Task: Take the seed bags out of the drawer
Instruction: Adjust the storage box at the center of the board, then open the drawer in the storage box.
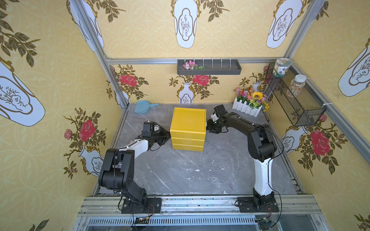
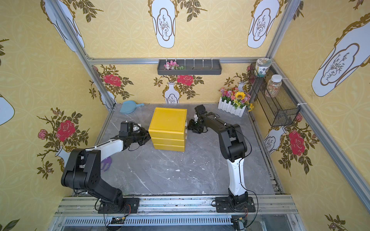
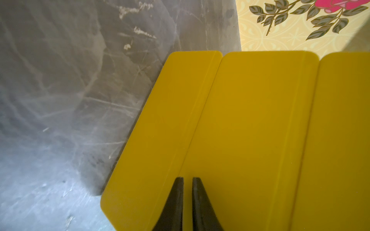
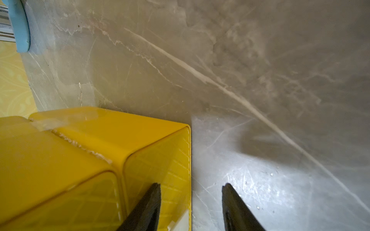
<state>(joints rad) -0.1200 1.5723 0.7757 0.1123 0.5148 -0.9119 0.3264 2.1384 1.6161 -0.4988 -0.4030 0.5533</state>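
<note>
A yellow unit of three stacked drawers [image 1: 188,120] stands in the middle of the grey marble table [image 1: 200,170], all drawers pushed in as seen in both top views. No seed bags show; they are hidden. My left gripper [image 3: 187,178] is shut with nothing between its fingers, its tips against the unit's left side wall [image 3: 250,120]. My right gripper [image 4: 191,185] is open at the unit's right side [image 1: 208,125]. One of its fingers [image 4: 152,200] lies over a ribbed yellow face [image 4: 170,160], the other over bare table. A small white corner [image 4: 181,221] shows there; I cannot tell what it is.
A blue scoop [image 1: 143,107] lies at the back left. A white fence planter with flowers [image 1: 248,104] stands at the back right. A wire basket [image 1: 296,100] with two jars hangs on the right wall, a grey shelf [image 1: 209,68] on the back wall. A purple object [image 2: 106,163] lies under my left arm.
</note>
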